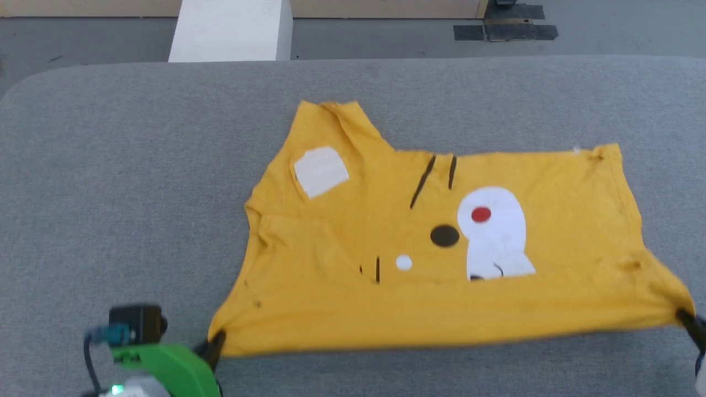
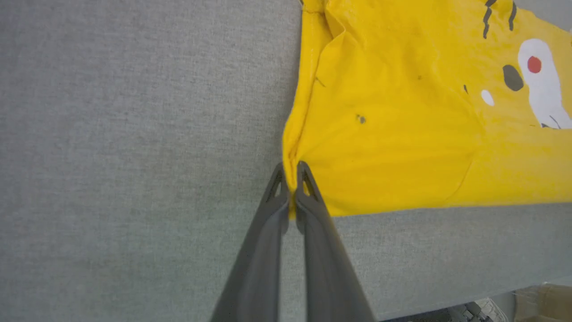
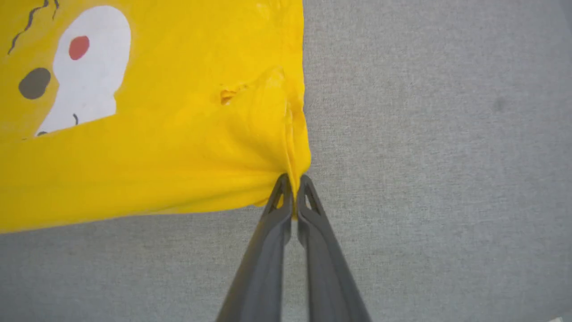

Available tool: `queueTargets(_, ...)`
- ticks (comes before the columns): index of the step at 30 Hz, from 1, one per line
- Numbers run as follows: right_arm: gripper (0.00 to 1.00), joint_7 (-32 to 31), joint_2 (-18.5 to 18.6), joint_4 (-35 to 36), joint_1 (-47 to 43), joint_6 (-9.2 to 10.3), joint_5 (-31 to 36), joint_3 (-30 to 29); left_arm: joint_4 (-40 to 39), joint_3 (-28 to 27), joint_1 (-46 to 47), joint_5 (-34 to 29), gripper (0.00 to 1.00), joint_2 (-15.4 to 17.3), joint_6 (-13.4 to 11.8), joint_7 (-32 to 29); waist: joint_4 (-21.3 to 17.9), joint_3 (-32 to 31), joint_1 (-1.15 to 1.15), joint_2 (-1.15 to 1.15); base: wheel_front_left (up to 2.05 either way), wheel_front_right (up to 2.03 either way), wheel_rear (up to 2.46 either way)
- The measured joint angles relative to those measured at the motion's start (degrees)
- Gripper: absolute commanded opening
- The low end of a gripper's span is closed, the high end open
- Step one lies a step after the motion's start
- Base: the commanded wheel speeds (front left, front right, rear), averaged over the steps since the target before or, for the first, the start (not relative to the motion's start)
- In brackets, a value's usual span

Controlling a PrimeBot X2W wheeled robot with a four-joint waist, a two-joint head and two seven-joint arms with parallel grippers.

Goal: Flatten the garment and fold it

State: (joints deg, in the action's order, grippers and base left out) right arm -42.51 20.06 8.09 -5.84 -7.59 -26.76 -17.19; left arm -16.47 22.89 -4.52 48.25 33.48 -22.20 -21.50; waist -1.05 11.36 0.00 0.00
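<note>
The garment [image 1: 441, 248] is a bright yellow T-shirt with a white muzzle, a red dot, a black eye and stripes. It lies spread on the grey table with a plain yellow band folded over along its near edge. My left gripper [image 1: 215, 344] is shut on the near left corner; in the left wrist view the garment [image 2: 402, 134] bunches between the closed fingers of my left gripper [image 2: 291, 179]. My right gripper [image 1: 688, 322] is shut on the near right corner; the right wrist view shows the garment [image 3: 178, 147] pinched at the tips of my right gripper [image 3: 293, 188].
The grey cloth-covered table [image 1: 110, 193] has bare room to the left, right and behind the shirt. Its far edge is rounded. Beyond it stand a white block [image 1: 231, 30] and the floor with black tape patches [image 1: 504, 27].
</note>
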Motion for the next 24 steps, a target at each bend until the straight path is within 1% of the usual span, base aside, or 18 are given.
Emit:
queueTargets(2, 0.0, -0.4, -1.3, 0.6, -2.8, 0.0, 0.2, -1.0, -1.6, -0.3, -3.9, 0.7, 0.0, -0.5, -1.4, 1.2, 0.4, -0.1, 0.0, 0.0, 0.0, 0.0, 0.0)
queueTargets(5, 0.0, -0.3, -3.2, 0.7, -5.7, 0.0, 0.7, -1.6, -1.6, 0.0, -7.6, 1.3, 0.0, -2.0, -2.0, 2.8, 0.8, 0.0, 0.0, 0.0, 0.0, 0.0, 0.0)
queueTargets(7, 0.0, 0.5, -4.6, 0.2, -6.5, 0.0, 0.9, -1.5, -0.4, 0.3, -8.4, 1.8, 0.0, -3.4, -2.0, 4.0, 1.1, 0.2, 0.0, 0.0, 0.0, 0.0, 0.0)
queueTargets(9, 0.0, 1.0, -5.1, -0.5, -6.9, 0.01, 1.2, -0.9, 1.3, 0.7, -8.3, 2.4, 0.0, -4.9, -1.2, 4.8, 1.4, 0.4, 0.0, 0.0, 0.0, 0.0, 0.0)
queueTargets(12, 0.0, 3.1, -5.5, -2.2, -6.7, 0.01, 1.9, -0.3, 5.1, 0.5, -7.5, 2.8, 0.0, -7.1, 0.5, 7.6, 1.7, 0.6, 0.0, 0.0, 0.0, 0.0, 0.0)
queueTargets(13, 0.46, 4.0, -5.6, -2.6, -6.6, 0.01, 2.1, -0.2, 6.2, 0.4, -7.0, 2.8, 0.71, -7.7, 1.0, 8.6, 1.8, 0.6, 0.0, 0.0, 0.0, 0.0, 0.0)
queueTargets(14, 0.93, 5.3, -5.6, -3.3, -6.1, 0.01, 2.4, 0.0, 7.8, 0.4, -6.2, 2.8, 0.83, -8.3, 1.6, 9.3, 1.9, 0.5, 0.0, 0.0, 0.0, 0.0, 0.0)
queueTargets(15, 1.0, 5.9, -5.3, -3.9, -5.6, 0.01, 2.8, 0.5, 9.3, 0.5, -5.4, 2.9, 1.0, -8.7, 2.2, 9.6, 1.9, 0.4, 0.0, 0.0, 0.0, 0.0, 0.0)
queueTargets(18, 1.0, 7.3, -4.7, -5.4, -4.5, 0.02, 3.0, 0.9, 12.2, 0.5, -3.5, 2.9, 1.0, -9.6, 3.6, 11.0, 1.9, 0.0, 0.0, 0.0, 0.0, 0.0, 0.0)
queueTargets(20, 1.0, 7.9, -4.1, -5.4, -4.2, 0.01, 2.9, 1.1, 12.7, 0.3, -2.7, 2.9, 1.0, -9.9, 4.1, 11.9, 1.9, -0.3, 0.0, 0.0, 0.0, 0.0, 0.0)
queueTargets(22, 1.0, 8.7, -3.6, -4.9, -4.1, 0.01, 2.5, 0.7, 12.8, -0.5, -2.6, 2.9, 1.0, -9.9, 4.1, 13.0, 1.9, -0.6, 0.0, 0.0, 0.0, 0.0, 0.0)
queueTargets(24, 1.0, 9.4, -3.4, -3.2, -3.8, 0.01, 2.2, -0.3, 11.6, -1.9, -2.9, 2.7, 1.0, -9.4, 3.6, 14.4, 1.7, -0.8, 0.0, 0.0, 0.0, 0.0, 0.0)
